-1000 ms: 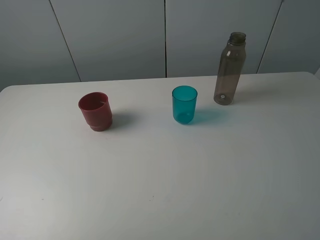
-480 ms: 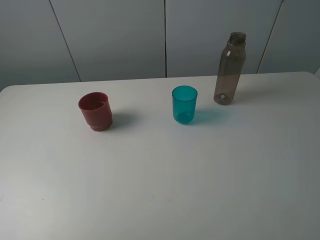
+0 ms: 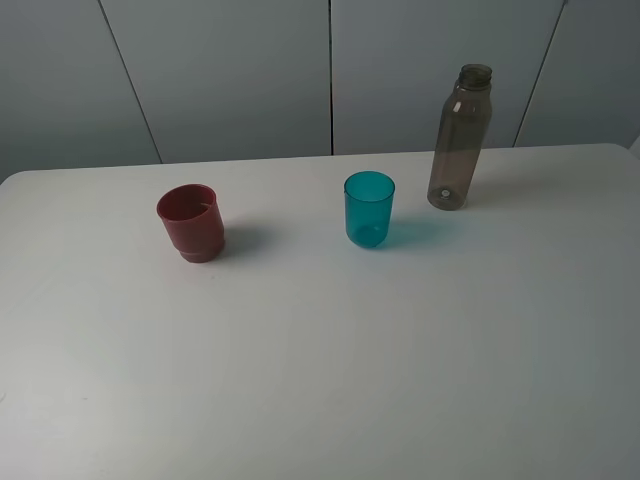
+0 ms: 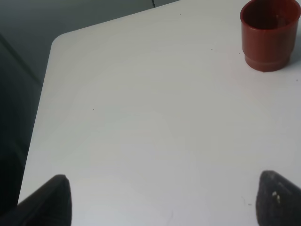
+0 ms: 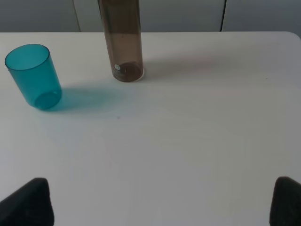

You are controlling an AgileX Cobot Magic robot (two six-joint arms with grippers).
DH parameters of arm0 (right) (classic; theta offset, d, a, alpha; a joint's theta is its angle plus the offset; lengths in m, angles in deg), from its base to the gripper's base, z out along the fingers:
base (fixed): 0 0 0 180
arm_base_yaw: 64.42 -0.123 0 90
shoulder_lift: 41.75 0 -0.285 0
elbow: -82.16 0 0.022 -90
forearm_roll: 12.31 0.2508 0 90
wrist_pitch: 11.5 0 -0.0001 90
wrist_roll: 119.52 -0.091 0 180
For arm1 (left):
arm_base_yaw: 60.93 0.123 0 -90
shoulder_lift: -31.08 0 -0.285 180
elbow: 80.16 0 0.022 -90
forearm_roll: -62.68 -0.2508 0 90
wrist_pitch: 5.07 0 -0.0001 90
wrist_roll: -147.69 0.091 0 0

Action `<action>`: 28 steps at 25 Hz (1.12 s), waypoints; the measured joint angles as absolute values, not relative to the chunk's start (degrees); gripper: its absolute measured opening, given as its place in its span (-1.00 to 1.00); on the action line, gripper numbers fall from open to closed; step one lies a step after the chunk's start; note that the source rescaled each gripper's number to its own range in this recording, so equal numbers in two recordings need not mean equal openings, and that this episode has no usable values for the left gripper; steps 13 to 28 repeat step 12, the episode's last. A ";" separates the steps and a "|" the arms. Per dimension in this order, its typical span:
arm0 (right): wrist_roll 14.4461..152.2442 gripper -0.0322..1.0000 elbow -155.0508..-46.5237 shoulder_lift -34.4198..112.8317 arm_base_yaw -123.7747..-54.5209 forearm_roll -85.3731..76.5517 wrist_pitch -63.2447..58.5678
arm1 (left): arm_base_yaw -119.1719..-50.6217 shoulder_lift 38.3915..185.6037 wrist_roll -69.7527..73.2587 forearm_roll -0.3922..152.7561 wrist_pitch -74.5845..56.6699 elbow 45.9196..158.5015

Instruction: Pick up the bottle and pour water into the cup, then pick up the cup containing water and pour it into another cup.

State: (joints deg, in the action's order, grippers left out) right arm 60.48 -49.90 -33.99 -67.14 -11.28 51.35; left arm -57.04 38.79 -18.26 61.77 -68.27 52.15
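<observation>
Currently, in the exterior high view, we note no change across the last second: the bottle [image 3: 460, 138], the cup [image 3: 369, 209] and another cup [image 3: 192, 222] stand upright, well apart, on the table [image 3: 320, 360]; no arm appears, so we judge the task not begun. In the left wrist view, the left gripper [image 4: 162, 200] has its jaws apart, with another cup [image 4: 269, 34] far ahead. In the right wrist view, the right gripper [image 5: 162, 200] is spread wide; the smoky, translucent bottle [image 5: 121, 40] stands ahead, the teal cup [image 5: 34, 75] beside it.
</observation>
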 joint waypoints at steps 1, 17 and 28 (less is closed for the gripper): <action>60.48 1.00 -49.90 -33.99 -67.14 -11.15 51.35 | -57.04 38.79 -18.26 61.77 -68.27 52.15; 61.16 1.00 -49.90 -33.99 -67.14 -10.23 51.35 | -57.04 38.79 -18.26 61.77 -68.27 52.15; 61.16 1.00 -49.90 -33.99 -67.14 -10.23 51.35 | -57.04 38.79 -18.26 61.77 -68.27 52.15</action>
